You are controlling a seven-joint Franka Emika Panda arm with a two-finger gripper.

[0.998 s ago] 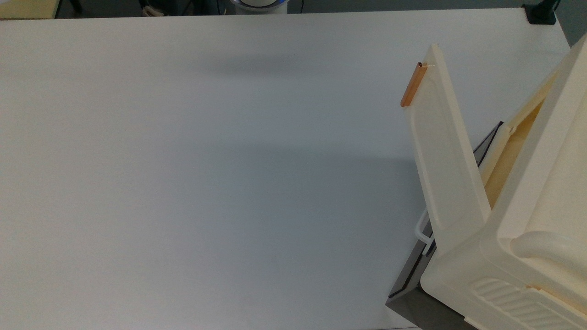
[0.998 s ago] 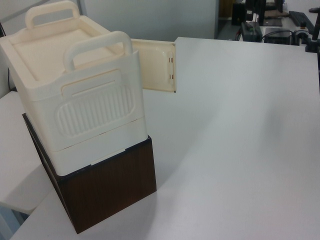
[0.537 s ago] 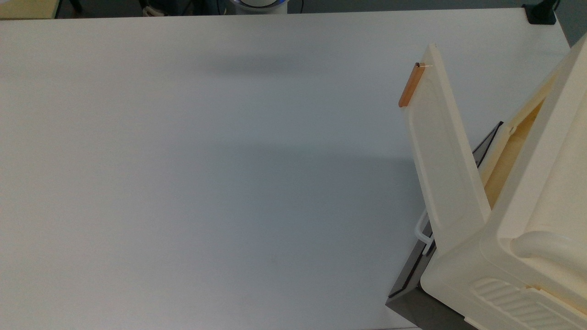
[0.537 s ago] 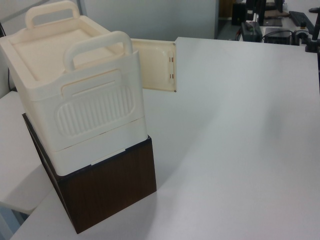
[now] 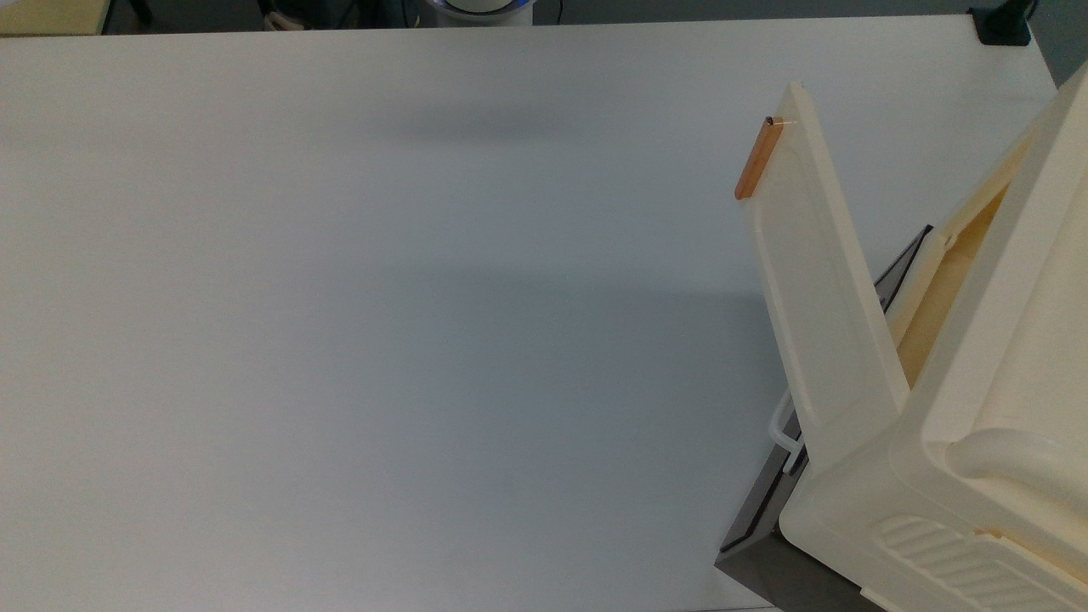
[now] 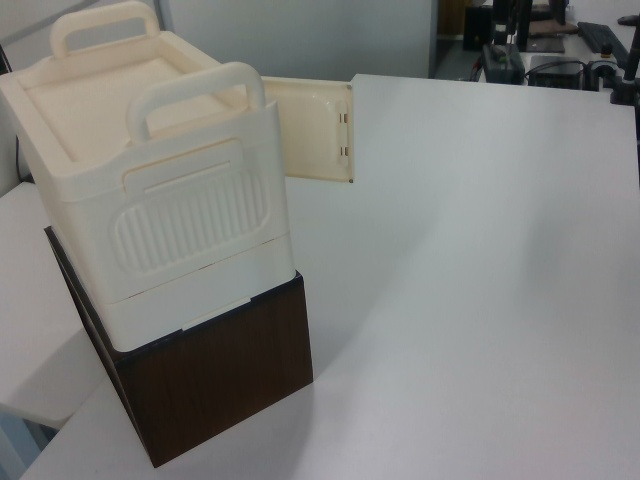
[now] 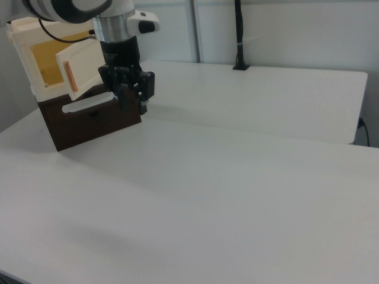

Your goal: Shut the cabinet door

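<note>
Plain to see in the right view, the claw is partly open; cannot tell whether its fingers are moving. Hangs pointed down over the counter, just to the right view's right of the door and in front of its face; cannot tell whether touching. Nothing seen gripped. Stands open, the door, swung out from the cabinet at a slant towards the top view's upper left, hinged at the lower right corner there. Carries an orange strip handle along the free edge, away from the hinge. Shows a plain side in the left view, sticking out past the cabinet. Sits on a dark brown base with a white loop handle on the front, below the door. Yellowish inside of the cabinet exposed in the right view.
</note>
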